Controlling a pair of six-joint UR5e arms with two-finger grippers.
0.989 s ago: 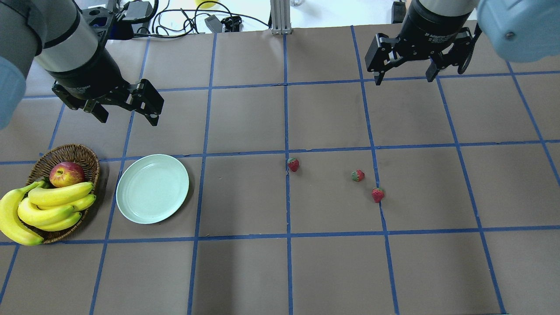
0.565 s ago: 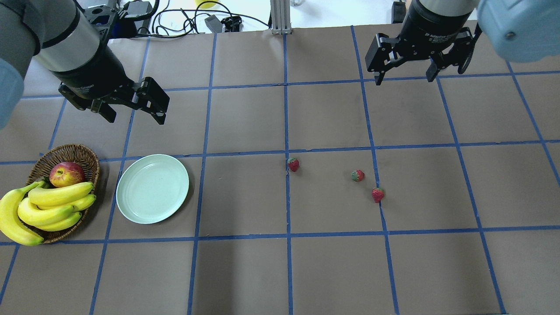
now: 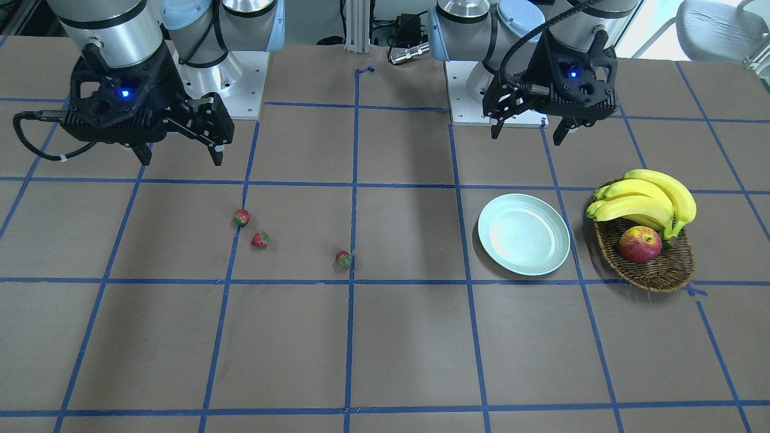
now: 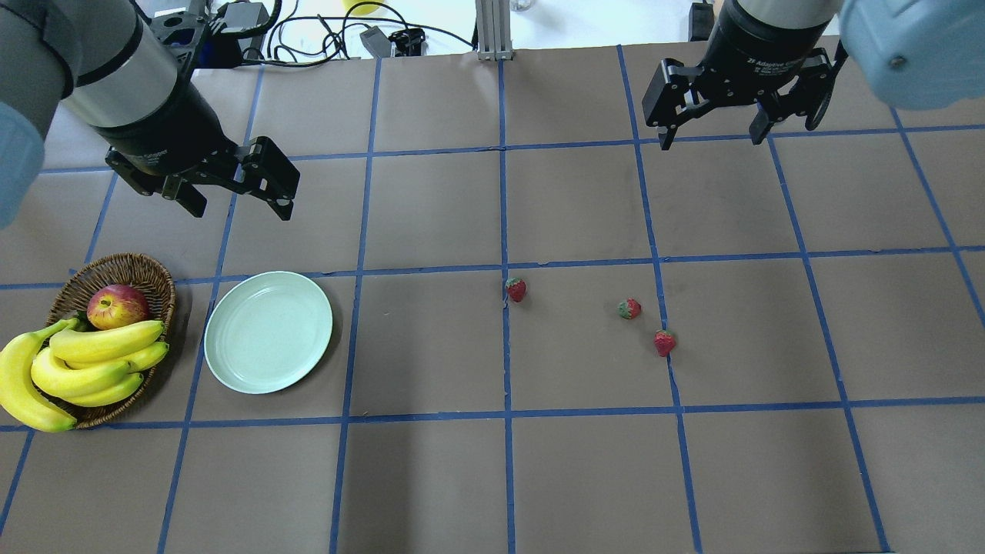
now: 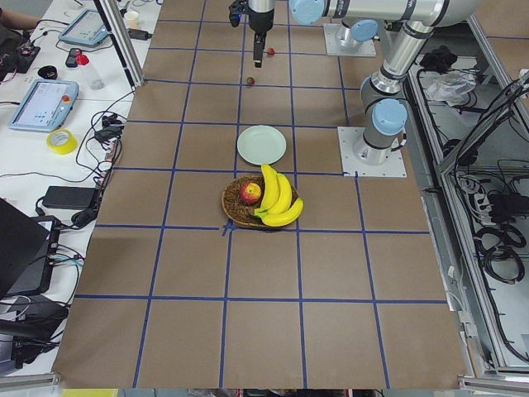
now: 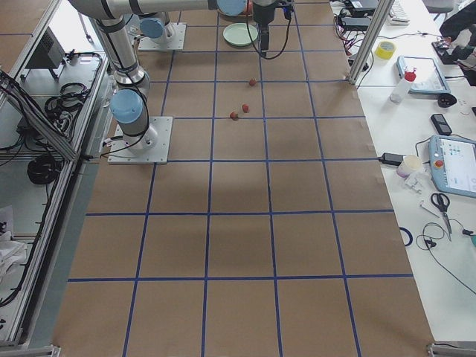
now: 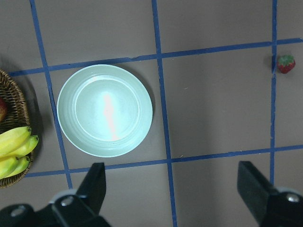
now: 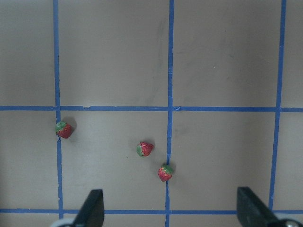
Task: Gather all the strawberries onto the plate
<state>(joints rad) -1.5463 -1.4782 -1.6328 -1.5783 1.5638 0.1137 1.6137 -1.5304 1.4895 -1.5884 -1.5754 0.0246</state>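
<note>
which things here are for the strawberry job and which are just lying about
For the job: strawberry nearest the plate, middle strawberry, farthest strawberry, plate.
Lying about: basket, bananas, apple.

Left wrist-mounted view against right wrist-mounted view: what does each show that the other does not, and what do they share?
Only the left wrist-mounted view shows the plate, empty, with the basket and bananas at the picture's left edge. Only the right wrist-mounted view shows the middle strawberry and the lower strawberry, which lie close together. Both show the lone strawberry, which lies near the left edge in the right wrist view, and the brown table with blue tape lines.
</note>
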